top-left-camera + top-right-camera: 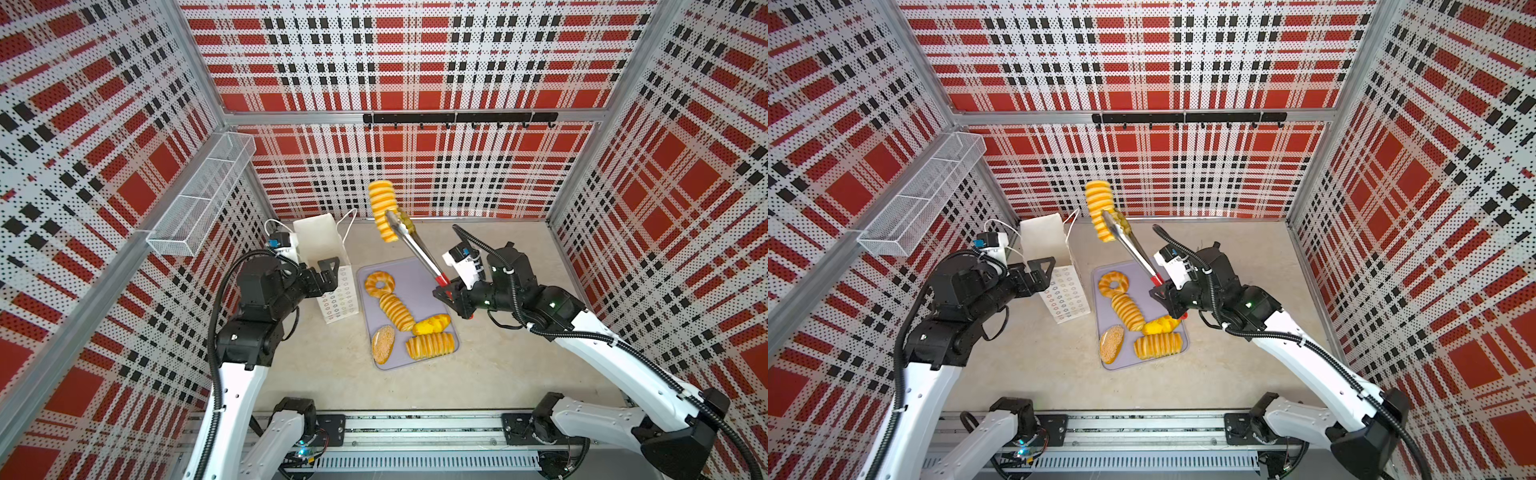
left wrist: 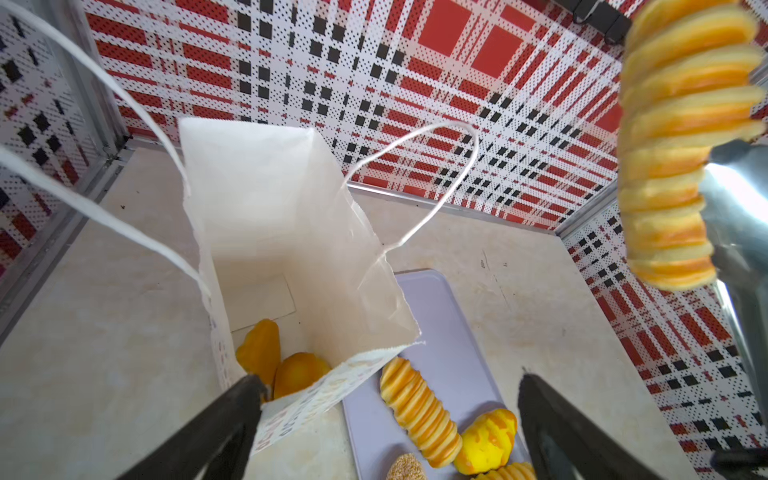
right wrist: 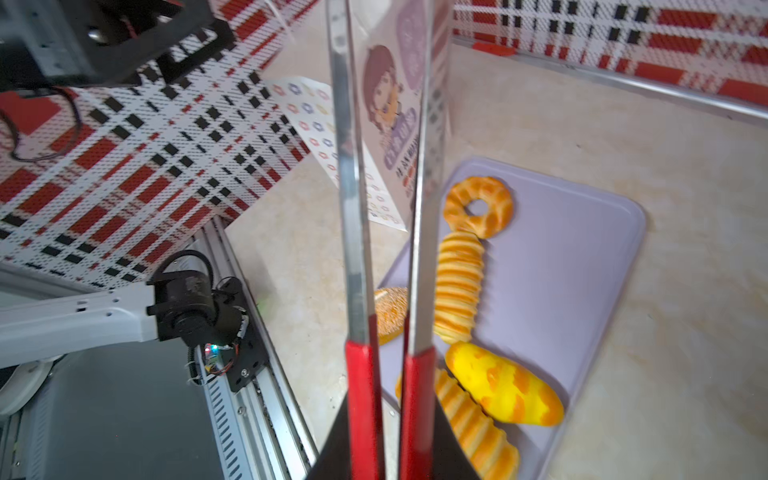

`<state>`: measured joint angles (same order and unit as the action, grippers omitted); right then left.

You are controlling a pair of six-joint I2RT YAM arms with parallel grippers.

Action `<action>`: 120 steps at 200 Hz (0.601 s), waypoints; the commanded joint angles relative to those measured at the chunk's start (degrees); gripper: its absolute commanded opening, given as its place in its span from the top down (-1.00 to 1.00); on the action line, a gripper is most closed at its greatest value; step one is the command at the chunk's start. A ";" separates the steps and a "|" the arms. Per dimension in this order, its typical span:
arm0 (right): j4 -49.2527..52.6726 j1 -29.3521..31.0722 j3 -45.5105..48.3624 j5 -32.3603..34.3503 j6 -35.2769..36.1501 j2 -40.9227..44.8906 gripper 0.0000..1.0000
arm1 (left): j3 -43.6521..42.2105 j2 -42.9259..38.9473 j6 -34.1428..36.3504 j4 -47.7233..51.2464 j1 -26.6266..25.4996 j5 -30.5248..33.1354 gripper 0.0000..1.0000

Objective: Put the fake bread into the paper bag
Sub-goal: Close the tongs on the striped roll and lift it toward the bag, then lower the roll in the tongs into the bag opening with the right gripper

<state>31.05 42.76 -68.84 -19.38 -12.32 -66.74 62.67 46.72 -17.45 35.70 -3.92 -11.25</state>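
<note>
A ridged long loaf of fake bread (image 1: 383, 210) (image 1: 1099, 208) (image 2: 673, 166) hangs high in the air, pinched in metal tongs (image 1: 415, 249). It is right of the paper bag's mouth. My right gripper (image 1: 446, 291) (image 3: 384, 449) is shut on the tongs' red handles. The white paper bag (image 1: 320, 241) (image 2: 266, 208) stands open with two breads (image 2: 299, 372) on its floor. My left gripper (image 1: 332, 274) (image 2: 390, 380) is open and in the air by the bag's near narrow wall. On the lilac tray (image 1: 415, 274) lie a ring (image 1: 379, 283), two ridged loaves (image 1: 397, 311), a yellow bun (image 1: 432, 324) and a seeded oval (image 1: 383, 343).
A white wire-mesh basket (image 1: 203, 195) hangs on the left wall. A black hook rail (image 1: 459, 118) runs along the back wall. The arms' base rail (image 1: 415, 432) crosses the front edge. The bag's cord handles (image 2: 436, 178) stick up beside its mouth.
</note>
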 commanded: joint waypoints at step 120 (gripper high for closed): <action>2.09 9.22 -18.78 5.45 6.51 -20.39 0.65 | -0.52 -3.05 2.70 4.81 13.96 -5.21 -0.96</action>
<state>33.63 51.24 -84.77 -15.29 -6.90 -85.78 63.18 44.01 -16.16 39.44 8.60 -13.85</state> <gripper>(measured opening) 0.181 0.981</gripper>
